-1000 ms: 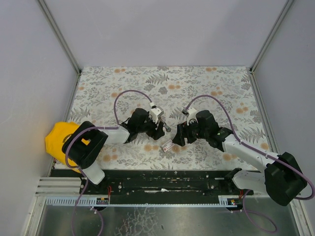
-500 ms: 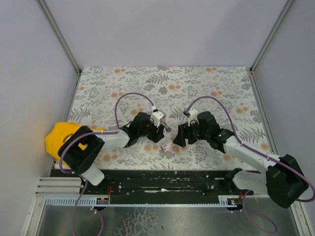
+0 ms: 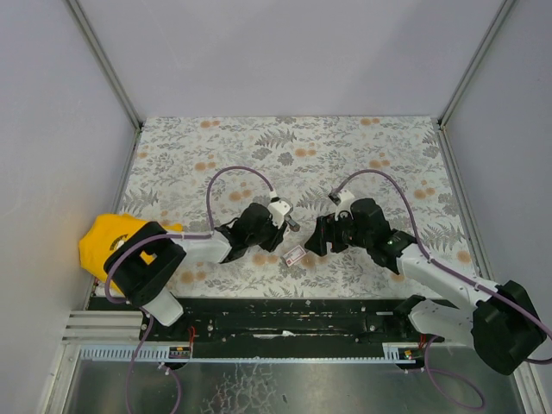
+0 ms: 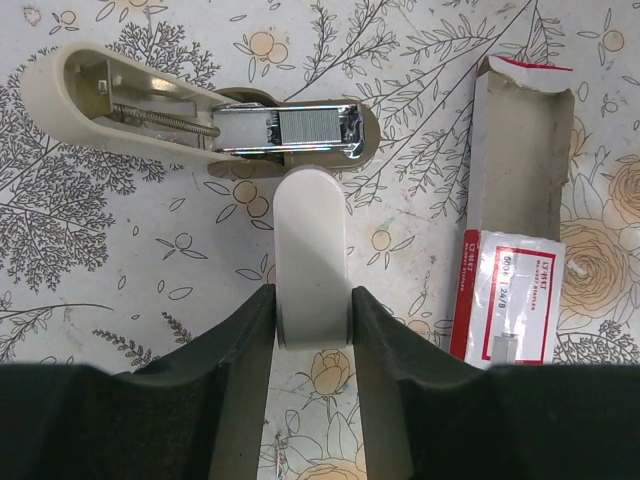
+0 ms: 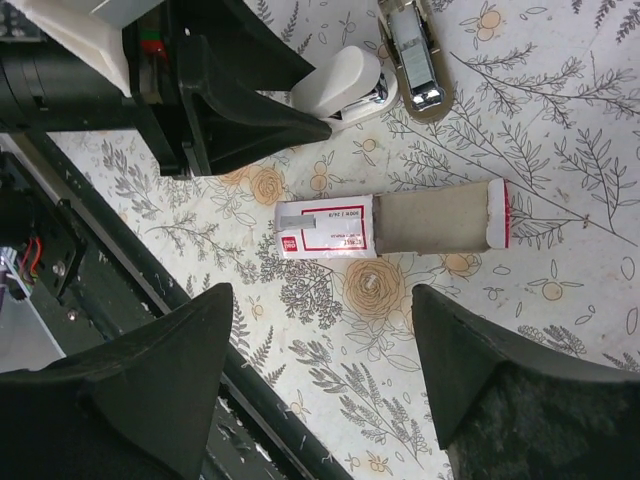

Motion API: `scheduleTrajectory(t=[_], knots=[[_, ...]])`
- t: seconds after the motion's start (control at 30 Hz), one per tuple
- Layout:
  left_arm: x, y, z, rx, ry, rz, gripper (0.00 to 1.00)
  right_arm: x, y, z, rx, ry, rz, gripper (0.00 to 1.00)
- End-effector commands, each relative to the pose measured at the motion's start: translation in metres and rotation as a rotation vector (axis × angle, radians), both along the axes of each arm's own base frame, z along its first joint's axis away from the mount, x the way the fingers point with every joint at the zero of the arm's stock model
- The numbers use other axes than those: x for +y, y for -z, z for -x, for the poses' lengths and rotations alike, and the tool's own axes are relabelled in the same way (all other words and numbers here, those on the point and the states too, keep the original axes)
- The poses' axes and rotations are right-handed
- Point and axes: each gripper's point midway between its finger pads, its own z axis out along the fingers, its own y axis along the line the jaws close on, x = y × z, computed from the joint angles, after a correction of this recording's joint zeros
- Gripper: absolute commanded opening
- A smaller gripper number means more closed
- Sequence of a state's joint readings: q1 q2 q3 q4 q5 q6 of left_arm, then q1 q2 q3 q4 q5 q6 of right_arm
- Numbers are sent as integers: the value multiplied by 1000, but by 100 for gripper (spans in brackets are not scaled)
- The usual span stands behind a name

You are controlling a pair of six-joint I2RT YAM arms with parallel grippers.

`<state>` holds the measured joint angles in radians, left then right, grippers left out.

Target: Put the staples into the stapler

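Pink-and-white cardboard carton of staples [image 4: 508, 300], its grey inner tray [image 4: 520, 150] slid partly out, lies flat on the floral-print table [image 4: 120, 260]. It sits just on the near side of the cream plastic stapler [image 4: 120, 95], between the two grippers. The stapler lies hinged open, and its metal magazine [image 4: 290, 128] seems to hold a silver strip already, though glare leaves that unsure. The left gripper [image 4: 312, 292] is clenched on a separate small white object beside the stapler. The right gripper [image 5: 320, 292] hangs released above the carton. Pinched only at its smooth tip, the object could slip out. A careless descent could knock the tray and scatter strips.
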<state>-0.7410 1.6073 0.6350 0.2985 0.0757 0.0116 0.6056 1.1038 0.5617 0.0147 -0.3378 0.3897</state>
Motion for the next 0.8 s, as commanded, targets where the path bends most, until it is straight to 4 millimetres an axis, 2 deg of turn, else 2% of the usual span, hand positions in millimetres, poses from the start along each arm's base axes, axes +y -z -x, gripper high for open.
scheduleTrajectory(t=[0.0, 0.07, 0.13, 0.3, 0.53, 0.77], knots=[[9, 10, 3, 6, -42, -52, 33, 2, -17, -11, -13, 99, -92, 81], [8, 14, 6, 14, -36, -54, 32, 3, -16, -12, 11, 128, -108, 86], [7, 18, 7, 21, -38, -67, 28, 2, -13, -15, 43, 169, -118, 87], [-3, 11, 11, 31, -34, -7, 0, 5, -3, -22, 143, 293, -175, 90], [-16, -24, 39, 38, -4, 245, 0, 27, 5, -24, 293, 330, -294, 96], [-21, -46, 56, 40, 35, 374, 0, 56, -3, -26, 326, 275, -329, 100]])
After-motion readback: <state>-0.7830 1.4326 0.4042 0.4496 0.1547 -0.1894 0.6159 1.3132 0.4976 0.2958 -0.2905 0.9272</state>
